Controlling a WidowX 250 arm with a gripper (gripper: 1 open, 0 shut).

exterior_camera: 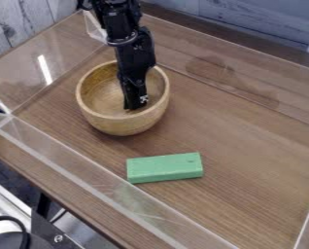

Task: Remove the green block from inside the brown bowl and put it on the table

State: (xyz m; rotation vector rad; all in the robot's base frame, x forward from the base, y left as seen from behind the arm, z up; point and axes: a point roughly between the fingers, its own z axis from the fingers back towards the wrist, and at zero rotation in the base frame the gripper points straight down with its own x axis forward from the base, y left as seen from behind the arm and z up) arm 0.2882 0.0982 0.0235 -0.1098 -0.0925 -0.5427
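While the green block (165, 168) lies flat — long axis left-right — the tool (134, 101) hangs closed, empty.

view: single camera | position: high, front corner | facing: down across table (248, 117) | range: medium

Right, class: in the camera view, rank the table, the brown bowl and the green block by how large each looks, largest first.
1. table, it fills most of the view.
2. brown bowl.
3. green block, smallest, though it lies nearer the camera than the bowl.
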